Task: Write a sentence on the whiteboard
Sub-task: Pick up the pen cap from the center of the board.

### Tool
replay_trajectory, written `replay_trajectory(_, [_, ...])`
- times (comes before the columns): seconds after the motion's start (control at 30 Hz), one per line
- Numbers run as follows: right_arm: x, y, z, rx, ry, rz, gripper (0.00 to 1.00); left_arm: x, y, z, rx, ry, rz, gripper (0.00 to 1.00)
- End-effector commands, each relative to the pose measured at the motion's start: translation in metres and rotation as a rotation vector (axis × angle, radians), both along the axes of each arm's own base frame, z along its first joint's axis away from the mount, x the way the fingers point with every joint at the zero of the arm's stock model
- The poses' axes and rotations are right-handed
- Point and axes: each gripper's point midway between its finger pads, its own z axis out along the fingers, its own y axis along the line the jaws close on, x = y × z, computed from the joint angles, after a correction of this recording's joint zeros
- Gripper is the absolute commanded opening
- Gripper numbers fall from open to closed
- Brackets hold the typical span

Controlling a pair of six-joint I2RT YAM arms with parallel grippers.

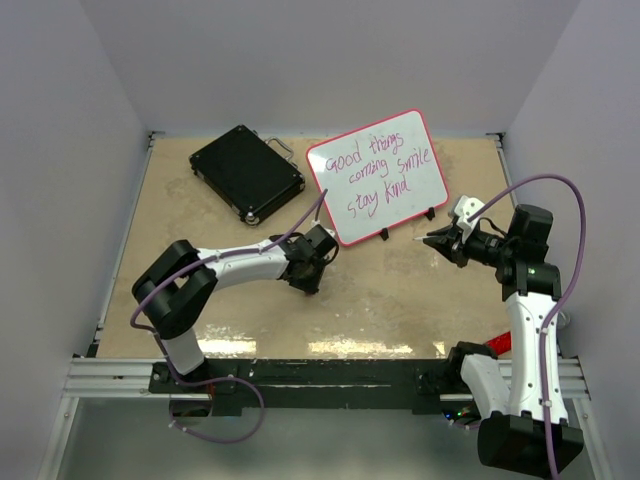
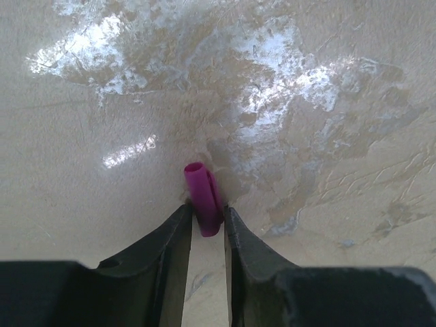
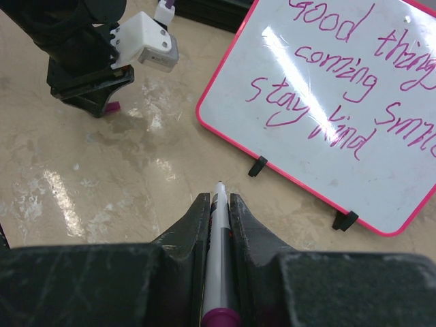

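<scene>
The whiteboard (image 1: 428, 195) stands tilted at the back centre on small black feet, and its red-pink rim shows in the right wrist view (image 3: 388, 177). The pink-purple sentence (image 1: 378, 172) fills three lines, reading "Good things coming smile stay kind" (image 3: 327, 95). My right gripper (image 1: 434, 241) hovers just right of the board's lower edge, shut on a white marker (image 3: 218, 252) whose tip points forward past the fingertips (image 3: 218, 201). My left gripper (image 1: 307, 280) reaches down to the table, its jaws (image 2: 206, 216) still part open around a purple marker cap (image 2: 201, 189) that touches the table.
A black hard case (image 1: 247, 172) lies at the back left, beside the board. The left arm's wrist and cable sit close to the board's lower left corner. The purple cap (image 3: 113, 106) peeks out under the left gripper in the right wrist view.
</scene>
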Motion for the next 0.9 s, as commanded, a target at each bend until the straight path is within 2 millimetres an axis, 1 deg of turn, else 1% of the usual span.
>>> replay_trajectory(0.0, [-0.002, 0.002, 0.005, 0.0, -0.027, 0.017, 0.0, -0.001, 0.017, -0.006, 0.115, 0.0, -0.104, 0.31])
replay_trajectory(0.1, [-0.002, 0.001, 0.005, 0.0, -0.026, 0.013, 0.0, -0.001, 0.014, -0.007, 0.117, 0.003, -0.143, 0.31])
replay_trajectory(0.3, [-0.002, 0.002, 0.004, 0.001, -0.025, 0.015, 0.0, -0.002, 0.01, -0.017, 0.094, 0.021, -0.159, 0.32])
replay_trajectory(0.43, [-0.001, 0.002, 0.004, 0.001, -0.023, 0.015, 0.0, -0.001, 0.003, -0.025, 0.035, 0.041, -0.155, 0.31])
replay_trajectory(0.5, [-0.001, 0.001, 0.004, 0.001, -0.023, 0.012, 0.0, -0.005, 0.009, -0.032, 0.035, 0.066, -0.147, 0.31])
replay_trajectory(0.6, [-0.001, 0.001, 0.003, 0.001, -0.022, 0.013, 0.0, -0.007, 0.014, -0.036, 0.039, 0.071, -0.139, 0.2])
replay_trajectory(0.63, [0.0, 0.001, 0.003, 0.002, -0.019, 0.011, 0.0, -0.006, 0.013, -0.034, 0.031, 0.063, -0.139, 0.1])
replay_trajectory(0.67, [0.0, 0.001, 0.003, 0.001, -0.02, 0.013, 0.0, -0.005, 0.013, -0.032, 0.031, 0.053, -0.143, 0.08])
replay_trajectory(0.77, [0.0, 0.001, 0.001, 0.003, -0.014, 0.015, 0.0, 0.0, 0.011, -0.023, 0.018, 0.018, -0.176, 0.01])
replay_trajectory(0.87, [0.0, 0.002, 0.001, 0.008, -0.008, 0.024, 0.0, 0.008, 0.006, -0.007, -0.005, -0.046, -0.233, 0.0])
